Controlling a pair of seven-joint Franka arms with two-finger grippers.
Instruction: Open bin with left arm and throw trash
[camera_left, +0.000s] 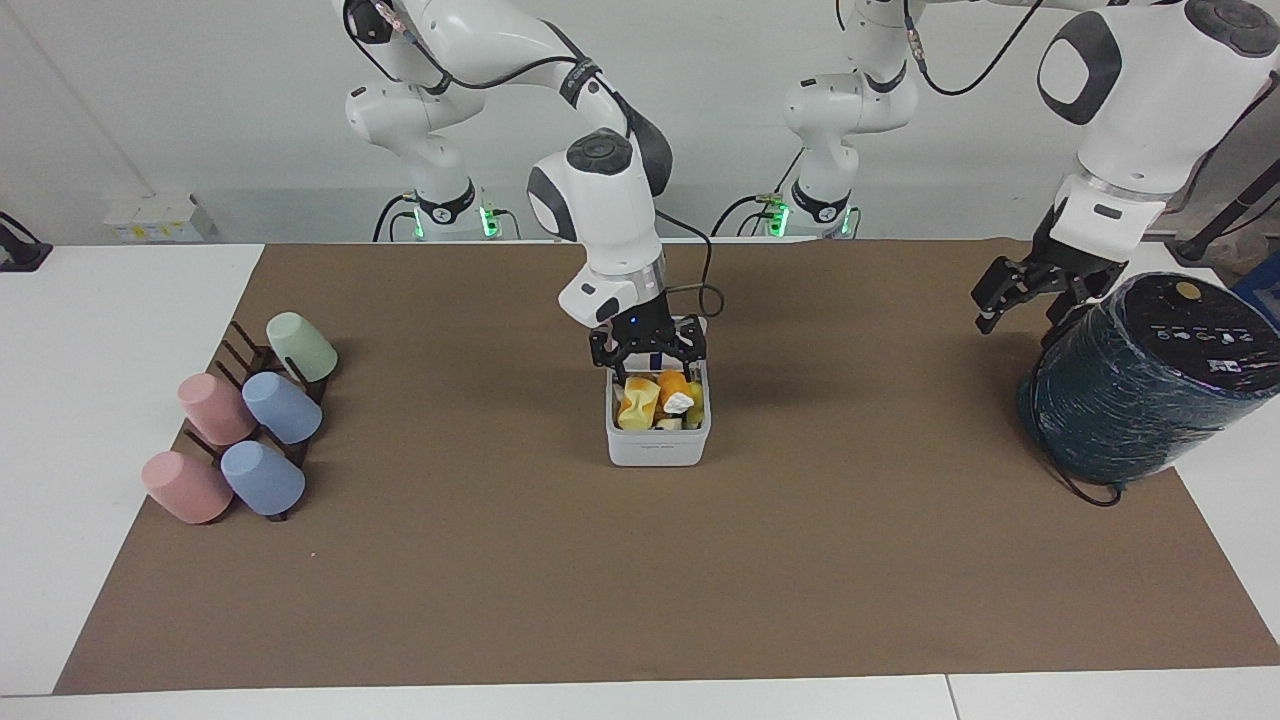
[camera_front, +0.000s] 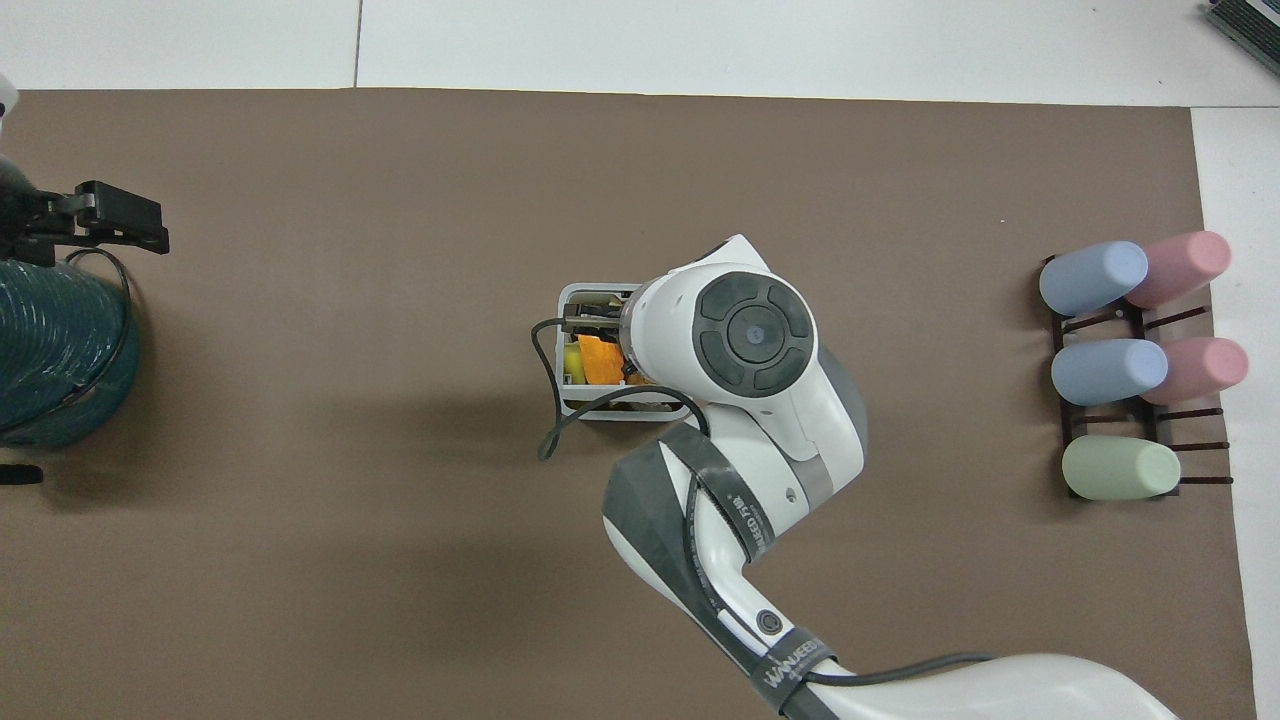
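The bin (camera_left: 657, 445) stands mid-table with its lid (camera_left: 695, 324) tipped up on the side nearer the robots. Inside lie a pale yellow wedge (camera_left: 636, 402) and an orange stub with a white end (camera_left: 679, 399). I see no brown lump. My right gripper (camera_left: 648, 357) hangs open and empty just over the bin's nearer half. In the overhead view the right arm's wrist covers most of the bin (camera_front: 566, 400), with an orange bit (camera_front: 600, 360) showing. My left gripper (camera_left: 1012, 297) waits raised beside the dark-green cylinder, and also shows in the overhead view (camera_front: 112, 214).
The big dark-green wrapped cylinder (camera_left: 1140, 385) lies at the left arm's end of the table (camera_front: 55, 350). Several pastel cups on a dark rack (camera_left: 245, 420) sit at the right arm's end (camera_front: 1130, 360). A brown mat (camera_left: 640, 580) covers the table.
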